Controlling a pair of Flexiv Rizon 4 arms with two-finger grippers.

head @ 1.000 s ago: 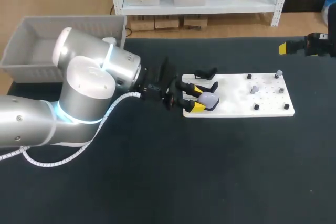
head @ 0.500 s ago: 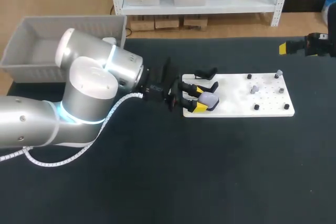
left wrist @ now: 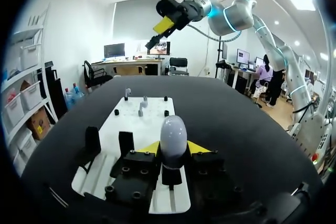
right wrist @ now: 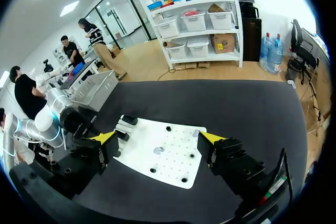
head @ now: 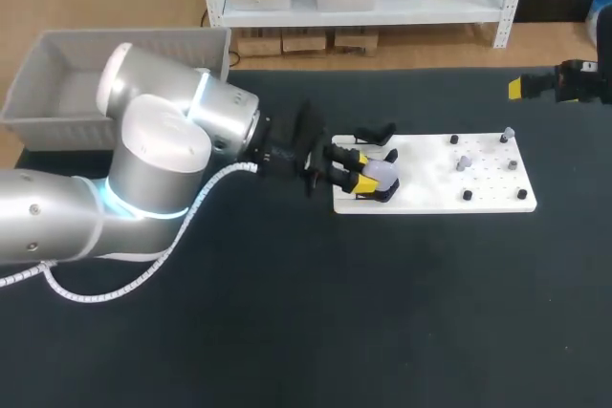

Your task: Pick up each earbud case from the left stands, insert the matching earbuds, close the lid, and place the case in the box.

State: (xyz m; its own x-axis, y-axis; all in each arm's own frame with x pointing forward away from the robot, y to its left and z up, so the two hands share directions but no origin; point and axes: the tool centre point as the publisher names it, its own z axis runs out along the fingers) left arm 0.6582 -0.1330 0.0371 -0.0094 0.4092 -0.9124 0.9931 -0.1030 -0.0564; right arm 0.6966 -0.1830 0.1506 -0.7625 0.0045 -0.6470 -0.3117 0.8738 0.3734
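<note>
Left claw (left wrist: pixel 173 149): we are clamping both tips on the flanks of the earbud case (left wrist: pixel 172 136).
Case: standing upright, long axis vertical, at the left end of the white board (head: pixel 459 193).
Right claw (right wrist: pixel 157 137): hanging spread wide, well apart from the case; our left arm is nearer.

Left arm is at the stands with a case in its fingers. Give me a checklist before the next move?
1. Grip: left gripper has a yellow tip on each side of the earbud case, which stands upright between them. ok.
2. Case free of its stand: its base is hidden by the fingers. cannot tell.
3. Lid open for loading: the shell looks whole, with no gap showing. not ok.
4. Earbuds present: pale pieces sit among the pegs on the white board. ok.
5. Right gripper ready: open, well away from the board and the left arm. ok.
6. Gray box reachable: open-topped, behind the left arm. ok.
</note>
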